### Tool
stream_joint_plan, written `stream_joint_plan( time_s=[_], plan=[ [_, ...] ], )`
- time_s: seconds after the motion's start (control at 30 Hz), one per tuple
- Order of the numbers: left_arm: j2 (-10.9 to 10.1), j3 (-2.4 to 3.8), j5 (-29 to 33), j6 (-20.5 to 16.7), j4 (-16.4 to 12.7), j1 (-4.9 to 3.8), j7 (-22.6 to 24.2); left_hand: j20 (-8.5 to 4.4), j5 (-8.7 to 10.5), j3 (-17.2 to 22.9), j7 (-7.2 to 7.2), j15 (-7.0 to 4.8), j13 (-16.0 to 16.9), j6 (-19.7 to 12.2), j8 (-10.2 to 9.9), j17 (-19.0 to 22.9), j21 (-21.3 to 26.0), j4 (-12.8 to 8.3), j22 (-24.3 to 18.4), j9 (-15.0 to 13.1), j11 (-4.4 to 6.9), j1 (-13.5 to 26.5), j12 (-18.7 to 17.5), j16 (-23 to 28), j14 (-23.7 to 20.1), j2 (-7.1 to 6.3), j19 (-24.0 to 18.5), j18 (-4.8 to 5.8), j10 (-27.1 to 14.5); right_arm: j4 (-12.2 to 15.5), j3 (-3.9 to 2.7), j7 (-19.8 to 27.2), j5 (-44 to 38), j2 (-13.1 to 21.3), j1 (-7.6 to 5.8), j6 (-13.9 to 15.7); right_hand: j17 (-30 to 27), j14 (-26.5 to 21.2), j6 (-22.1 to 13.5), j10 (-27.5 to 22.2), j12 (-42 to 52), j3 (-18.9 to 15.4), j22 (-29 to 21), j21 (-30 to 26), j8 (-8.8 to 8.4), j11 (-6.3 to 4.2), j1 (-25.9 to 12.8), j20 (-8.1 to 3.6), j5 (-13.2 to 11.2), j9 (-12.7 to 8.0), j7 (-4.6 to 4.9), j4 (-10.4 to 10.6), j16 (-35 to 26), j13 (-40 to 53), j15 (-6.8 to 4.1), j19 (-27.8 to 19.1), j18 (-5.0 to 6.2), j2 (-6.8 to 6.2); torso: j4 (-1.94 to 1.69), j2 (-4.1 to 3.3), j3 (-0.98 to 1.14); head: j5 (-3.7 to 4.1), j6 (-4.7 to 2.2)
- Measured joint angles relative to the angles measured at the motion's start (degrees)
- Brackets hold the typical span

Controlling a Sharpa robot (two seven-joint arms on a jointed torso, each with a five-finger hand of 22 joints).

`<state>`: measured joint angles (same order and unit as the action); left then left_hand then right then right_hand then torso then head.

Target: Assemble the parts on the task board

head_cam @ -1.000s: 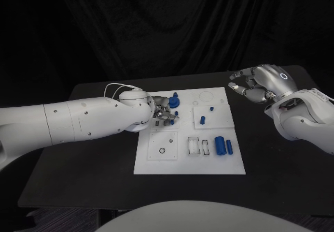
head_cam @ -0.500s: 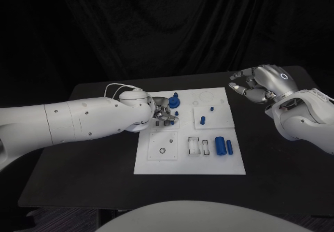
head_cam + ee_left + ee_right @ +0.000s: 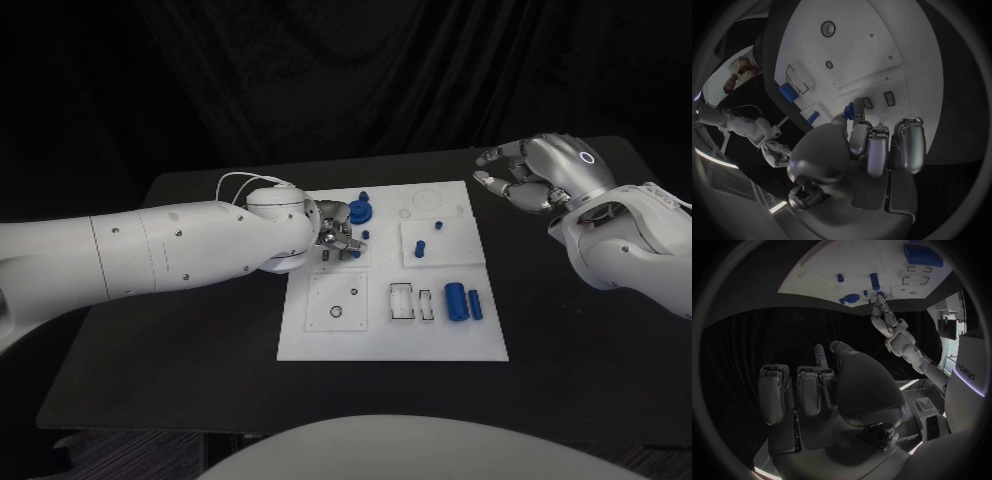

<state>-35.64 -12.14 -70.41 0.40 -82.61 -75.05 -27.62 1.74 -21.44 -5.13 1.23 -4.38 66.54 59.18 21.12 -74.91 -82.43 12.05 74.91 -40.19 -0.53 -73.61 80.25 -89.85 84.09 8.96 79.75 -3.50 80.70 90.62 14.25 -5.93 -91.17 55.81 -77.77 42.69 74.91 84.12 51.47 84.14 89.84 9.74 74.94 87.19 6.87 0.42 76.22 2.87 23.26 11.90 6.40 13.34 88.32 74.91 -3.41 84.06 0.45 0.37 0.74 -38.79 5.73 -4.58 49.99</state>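
A white task board [image 3: 392, 340] lies in the middle of a black bench [image 3: 188, 330], seen from above. The robot's left arm reaches in from nine o'clock, and its left hand [image 3: 338, 232] sits over the board's upper left area, leaving the slots there in view. In the left wrist view, the fingers [image 3: 859, 137] of that hand are curled downward with a small blue part [image 3: 849, 110] at their tips; whether it is truly pinched or only touched cannot be told. Just beyond the hand, toward twelve o'clock, a round blue part [image 3: 359, 211] stands on the board with a thin blue peg [image 3: 365, 194] above it. At the board's centre lies a short blue pin [image 3: 420, 248], with a tiny blue piece [image 3: 440, 224] nearby. Toward four o'clock, a thick blue cylinder [image 3: 456, 300] and a thinner blue rod [image 3: 475, 304] lie side by side, beside two rectangular slots [image 3: 411, 303]. The right hand [image 3: 537, 174] hovers off the board at two o'clock, above the bench's far right corner, fingers curled inward and holding nothing.
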Motion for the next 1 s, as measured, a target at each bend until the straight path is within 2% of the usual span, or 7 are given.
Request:
stream_joint_plan(
  time_s=[0.3, 0.4, 0.47, 0.5, 0.63, 0.67, 1.0],
  plan=[
    [-0.2, 0.08, 0.0, 0.0, 0.0, 0.0, 0.2, 0.0, -1.79, 3.3, 0.09, -0.15, 0.0, 0.1, -0.9, 0.0, 0.2, -0.6, 0.0, -0.6, 0.0, -0.9, 0.0, 0.0, -0.1, -0.93, 0.0, 0.0, 0.0, -0.2, 0.0, 0.0, 0.0, -0.1, 0.0, -0.2, 0.0, 0.0, 0.2, 0.0, 0.0, 0.3, 0.0, -0.2, -0.04, 0.01, 0.0, 0.0, 0.8, 0.0, -0.18, -0.3, 0.0, 0.0, 0.0, 0.0, 0.0, 0.02, -0.02, -0.11, -0.04, -0.23, 0.0],
    [-0.3, 0.09, 0.0, 0.0, 0.0, 0.0, 0.2, 0.0, -2.18, 5.4, 0.02, -0.15, -2.4, 0.4, -1.5, 0.0, 0.2, -0.7, 0.0, -0.9, 0.0, -1.0, 0.0, 0.0, -0.1, -2.03, 0.0, 0.0, 0.0, -0.2, 0.0, 0.0, 0.0, -0.1, 0.0, -0.3, 0.0, 0.0, 0.4, -0.2, 0.0, 0.5, 0.0, -0.2, -0.22, 0.22, 0.5, 0.0, 1.1, 0.0, 0.0, -0.5, 0.0, 0.0, 0.0, 0.0, 0.0, 0.03, -0.05, -0.11, -0.05, -0.27, 0.0],
    [-0.3, 0.09, 0.0, 0.0, 0.0, 0.0, 0.2, 0.0, -2.18, 5.8, 0.03, -0.15, -2.5, 0.4, -1.7, 0.0, 0.2, -0.8, 0.0, -0.9, 0.0, -1.0, 0.0, 0.0, -0.1, -2.31, 0.0, 0.0, 0.0, -0.2, 0.0, 0.0, 0.0, -0.1, 0.0, -0.4, 0.0, 0.0, 0.4, -0.2, 0.0, 0.6, 0.0, -0.2, -0.22, 0.22, 0.5, 0.0, 1.4, -0.1, 0.0, -0.3, 0.0, 0.0, 0.0, 0.0, -0.01, 0.03, -0.07, -0.11, -0.07, -0.32, 0.0],
    [-0.3, 0.09, 0.0, 0.0, 0.1, 0.0, 0.2, 0.0, -2.18, 7.3, 0.05, -0.22, -4.5, 0.4, -2.1, 0.0, 0.5, -0.7, 0.0, -1.2, 0.0, -0.7, 0.0, 0.0, -0.1, -3.13, 0.0, 0.0, 0.0, -0.2, 0.0, 0.0, 0.0, -0.2, 0.0, -0.4, 0.0, -0.1, 0.4, -0.2, 0.0, 0.6, 0.0, -0.2, -0.22, 0.22, 0.5, 0.0, 1.4, -0.1, 0.0, -0.3, 0.0, 0.0, 0.13, 0.0, -0.01, 0.02, -0.07, -0.11, -0.07, -0.35, 0.0],
    [-0.3, 0.05, -0.1, 0.0, 0.1, 0.0, 0.2, 0.0, -2.14, 9.9, 0.16, -0.26, -5.7, 0.6, -2.5, 0.0, 0.6, -0.6, 0.0, -1.6, 0.0, -0.2, 0.0, 0.0, 0.0, -4.34, 0.0, 0.0, 0.0, -0.3, 0.0, 0.0, 0.0, -0.2, 0.0, -0.5, 0.0, -0.2, 0.4, -0.2, 0.0, 0.8, 0.0, -0.2, -0.22, 0.22, 0.5, 0.0, 1.6, 0.0, 0.0, -0.5, -0.2, 0.0, 0.21, 0.0, -0.01, 0.02, -0.09, -0.11, -0.08, -0.4, 0.0],
    [-0.3, 0.02, -0.1, 0.0, 0.2, 0.0, 0.2, 0.0, -1.93, 12.5, 0.28, -0.35, -9.0, 1.0, -3.0, 0.0, 0.9, -0.6, 0.0, -2.1, 0.0, 0.7, 0.0, 0.0, 0.1, -5.72, 0.0, 0.0, 0.0, -0.3, 0.0, 0.0, 0.0, -0.2, 0.0, -0.5, 0.0, -0.2, 0.4, -0.2, 0.0, 0.8, 0.0, -0.4, -0.22, 0.22, 0.5, 0.0, 1.8, 0.0, 0.0, -0.5, -0.2, 0.0, 0.21, 0.0, 0.0, 0.02, -0.1, -0.11, -0.08, -0.41, 0.0],
    [-0.3, 0.01, -0.1, 0.1, 0.2, 0.11, 0.2, 0.01, -1.11, 16.4, 0.32, -0.35, -9.0, 1.1, -4.0, 0.0, 1.0, -0.6, 0.0, -2.8, 0.01, 2.2, 0.0, 0.0, 0.1, -7.22, -0.4, 0.0, 0.0, -0.3, 0.01, -0.1, 0.0, -0.1, 0.0, -0.7, 0.0, -0.2, 0.4, -0.2, 0.0, 1.1, 0.0, -0.4, -0.46, 0.21, 0.8, 0.0, 2.2, -0.1, 0.0, -0.8, -0.2, 0.0, 0.21, 0.0, 0.0, -0.3, -0.08, -0.04, -0.08, -0.42, 0.0]
  ],
)
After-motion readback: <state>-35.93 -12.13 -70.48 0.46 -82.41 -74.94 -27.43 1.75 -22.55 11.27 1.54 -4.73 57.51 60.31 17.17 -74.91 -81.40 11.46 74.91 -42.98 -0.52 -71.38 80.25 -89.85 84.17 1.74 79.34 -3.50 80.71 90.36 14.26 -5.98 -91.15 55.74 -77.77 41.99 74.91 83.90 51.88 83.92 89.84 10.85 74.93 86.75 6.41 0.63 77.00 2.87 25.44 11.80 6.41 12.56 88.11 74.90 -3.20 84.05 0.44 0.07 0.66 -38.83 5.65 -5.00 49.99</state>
